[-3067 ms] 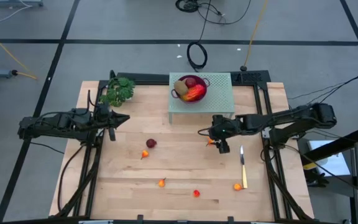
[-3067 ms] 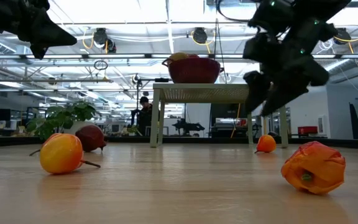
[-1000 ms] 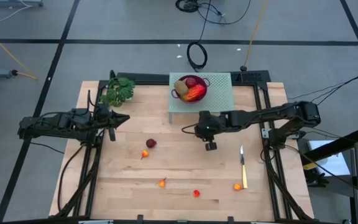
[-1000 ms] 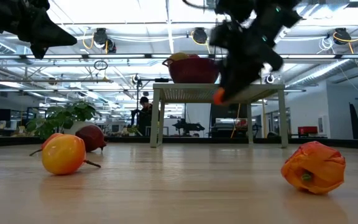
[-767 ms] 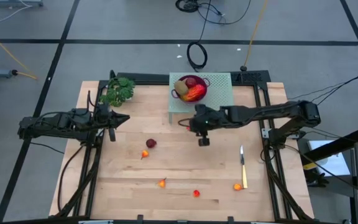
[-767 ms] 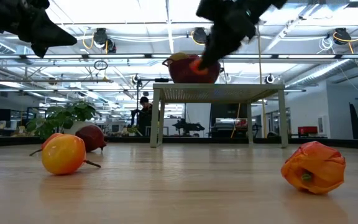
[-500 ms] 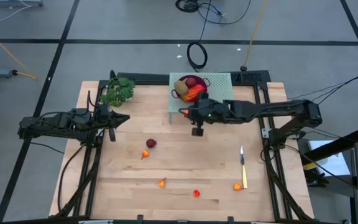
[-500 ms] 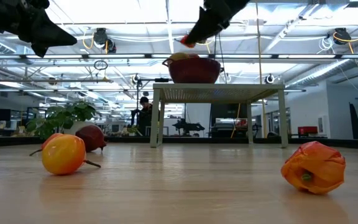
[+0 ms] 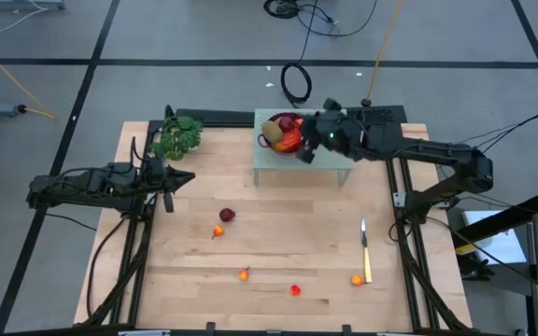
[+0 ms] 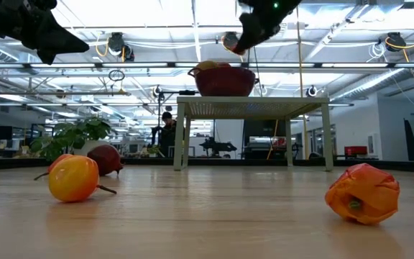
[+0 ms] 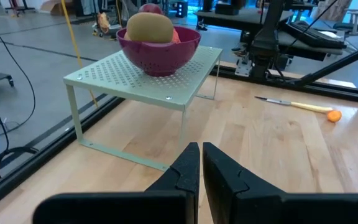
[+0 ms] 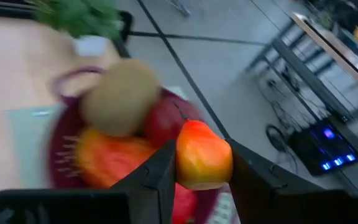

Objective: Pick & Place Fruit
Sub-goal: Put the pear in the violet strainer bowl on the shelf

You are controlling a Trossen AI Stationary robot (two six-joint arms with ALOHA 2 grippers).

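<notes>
Right hand (image 12: 201, 163) grips small orange-red fruit (image 12: 202, 155) – glossy, yellow-tinged – above bowl (image 9: 275, 140); left hand (image 11: 200, 163) closed.

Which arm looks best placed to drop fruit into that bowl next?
The right. Its gripper already holds a small orange fruit over the bowl, while the left gripper is shut, empty, far off.

Pale wood table (image 9: 278, 252), perforated metal stand (image 9: 334, 149)

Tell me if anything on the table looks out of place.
A knife lies on the table among loose fruit, an orange piece beside its handle. It isn't fruit. Otherwise nothing stands out; the bowl sits upright on its stand.
</notes>
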